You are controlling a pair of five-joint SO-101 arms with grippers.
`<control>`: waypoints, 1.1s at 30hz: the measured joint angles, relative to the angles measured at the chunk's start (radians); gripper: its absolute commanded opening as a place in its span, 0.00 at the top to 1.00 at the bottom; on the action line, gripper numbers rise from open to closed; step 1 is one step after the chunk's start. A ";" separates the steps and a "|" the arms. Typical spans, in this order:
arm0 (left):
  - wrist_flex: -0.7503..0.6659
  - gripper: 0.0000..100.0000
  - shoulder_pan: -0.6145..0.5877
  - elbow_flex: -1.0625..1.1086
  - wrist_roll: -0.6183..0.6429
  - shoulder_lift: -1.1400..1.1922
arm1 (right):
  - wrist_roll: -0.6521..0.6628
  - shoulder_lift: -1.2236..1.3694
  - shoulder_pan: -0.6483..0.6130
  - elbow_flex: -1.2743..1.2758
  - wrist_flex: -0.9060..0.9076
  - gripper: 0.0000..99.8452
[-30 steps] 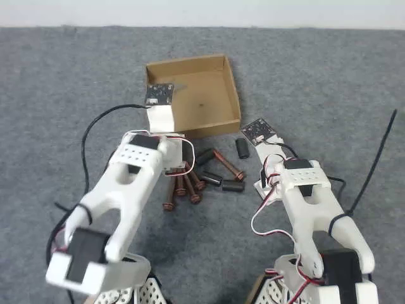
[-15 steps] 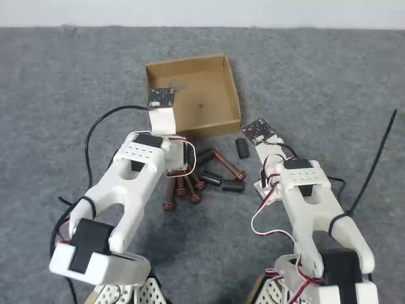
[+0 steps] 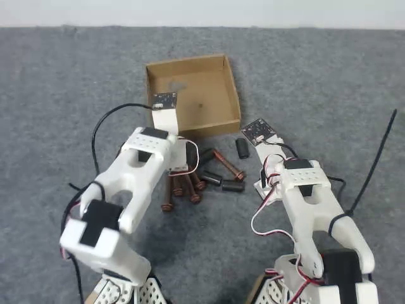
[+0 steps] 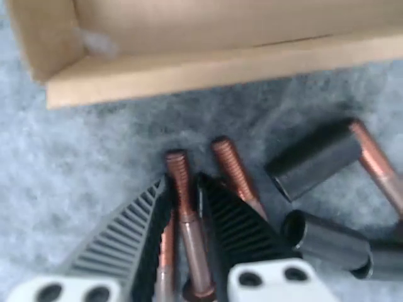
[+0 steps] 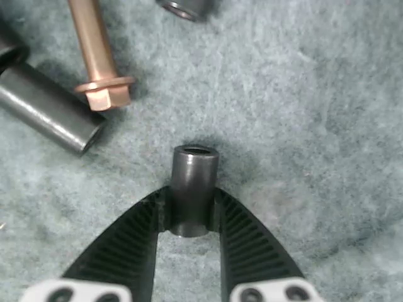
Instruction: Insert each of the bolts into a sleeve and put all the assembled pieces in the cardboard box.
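Note:
Several copper bolts (image 3: 183, 187) lie in a bunch in front of the cardboard box (image 3: 202, 95). My left gripper (image 4: 182, 182) is down over this bunch, closing on one bolt (image 4: 187, 233) that runs between its fingers; a second bolt (image 4: 236, 173) lies just beside it. Near the box wall (image 4: 208, 63), a dark sleeve (image 4: 312, 157) has a bolt (image 4: 374, 160) sticking out of it. To the right of the pile, my right gripper (image 5: 190, 195) is shut on a black sleeve (image 5: 194, 182), held low over the carpet.
Loose sleeves (image 3: 242, 147) (image 3: 212, 178) (image 3: 233, 186) lie between the two arms. By the right gripper are a bolt (image 5: 94, 44) and a lying sleeve (image 5: 47, 110). Grey carpet (image 3: 329, 95) covers the table. A black cable (image 3: 101, 126) loops left of the left arm.
The left arm has lowered its gripper slightly, onto the bolt bunch. The right arm has not moved.

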 measured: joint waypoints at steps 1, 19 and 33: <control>0.015 0.93 0.000 -0.020 0.003 0.017 | 0.000 0.000 0.000 0.000 0.000 0.99; 0.109 0.99 0.003 -0.120 0.011 0.068 | 0.000 0.000 0.000 0.000 0.000 0.99; 0.175 0.99 -0.295 -0.170 0.176 -0.046 | 0.000 0.000 0.000 0.000 0.000 0.99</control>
